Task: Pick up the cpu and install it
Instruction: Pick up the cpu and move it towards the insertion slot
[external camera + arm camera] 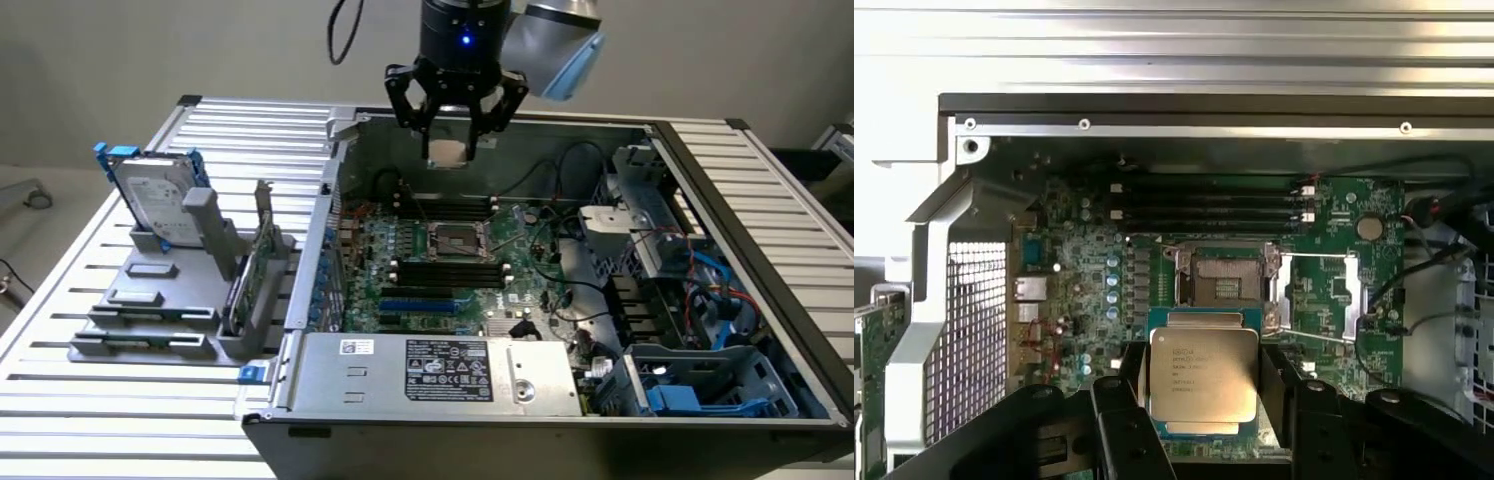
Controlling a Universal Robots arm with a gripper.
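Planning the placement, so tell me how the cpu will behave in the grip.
The cpu looks like a thin, rigid plate, so it probably won't flex. Its smooth metal top suggests it could slip in the gripper, which holds it by its edges. Flat and square, it should not roll, and it is likely light.

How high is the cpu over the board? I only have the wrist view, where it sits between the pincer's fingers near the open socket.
Observer: In the exterior view the pincer holds the cpu well above the open case, clear of the motherboard.
Operator: Is it lined up over the socket?
Observer: In the exterior view the socket lies roughly under the cpu, but I cannot judge depth from that view.
Operator: Is anything outside the case?
Observer: A hard drive stands upright in a grey rack at the exterior view's left, on the slatted table.
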